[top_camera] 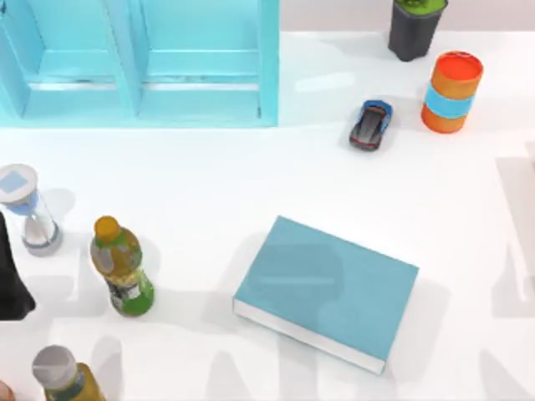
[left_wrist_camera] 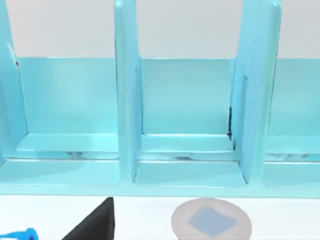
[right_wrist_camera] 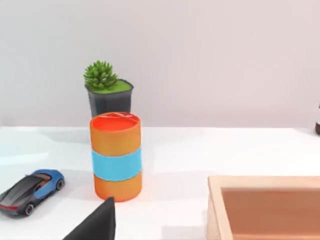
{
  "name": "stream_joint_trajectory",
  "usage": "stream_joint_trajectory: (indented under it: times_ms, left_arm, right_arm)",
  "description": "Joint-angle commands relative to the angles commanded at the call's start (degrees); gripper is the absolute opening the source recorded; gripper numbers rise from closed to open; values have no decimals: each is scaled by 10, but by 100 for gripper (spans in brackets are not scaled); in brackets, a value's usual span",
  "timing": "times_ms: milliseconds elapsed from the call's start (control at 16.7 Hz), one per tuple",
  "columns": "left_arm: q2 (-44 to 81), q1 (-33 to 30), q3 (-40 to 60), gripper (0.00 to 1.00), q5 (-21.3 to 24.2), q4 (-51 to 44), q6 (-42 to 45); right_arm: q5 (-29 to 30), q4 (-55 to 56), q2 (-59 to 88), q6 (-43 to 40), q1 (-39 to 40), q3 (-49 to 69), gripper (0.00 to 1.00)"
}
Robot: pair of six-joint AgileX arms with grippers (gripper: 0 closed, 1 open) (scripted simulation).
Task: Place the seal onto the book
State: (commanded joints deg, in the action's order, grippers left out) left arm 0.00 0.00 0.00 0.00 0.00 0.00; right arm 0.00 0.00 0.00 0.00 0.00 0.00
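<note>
The teal-blue book (top_camera: 330,288) lies flat on the white table, a little right of the middle and near the front, with its white page edges facing the front. The seal is out of view. My left arm (top_camera: 10,280) shows as a dark shape at the table's left edge, far from the book. A dark tip of the left gripper (left_wrist_camera: 95,226) faces the shelf unit. A dark tip of the right gripper (right_wrist_camera: 96,224) points toward the orange cylinder.
A turquoise shelf unit (top_camera: 142,67) fills the back left. An hourglass (top_camera: 29,209) and two bottles (top_camera: 124,267) (top_camera: 63,374) stand at the left. A toy car (top_camera: 370,125), an orange cylinder (top_camera: 451,92) and a plant pot (top_camera: 416,25) stand at the back right. A wooden box (right_wrist_camera: 270,207) sits near the right gripper.
</note>
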Motion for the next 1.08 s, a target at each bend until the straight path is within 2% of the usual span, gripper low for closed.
stream_joint_trajectory:
  times_ms: [180, 420, 1080]
  left_arm:
    - [0, 0, 0, 100, 0, 0, 0]
    - [0, 0, 0, 100, 0, 0, 0]
    - [0, 0, 0, 100, 0, 0, 0]
  right_arm:
    - [1, -35, 36, -20, -6, 34, 100]
    - [7, -151, 168, -75, -29, 149, 100]
    - [20, -555, 808, -204, -160, 663, 100]
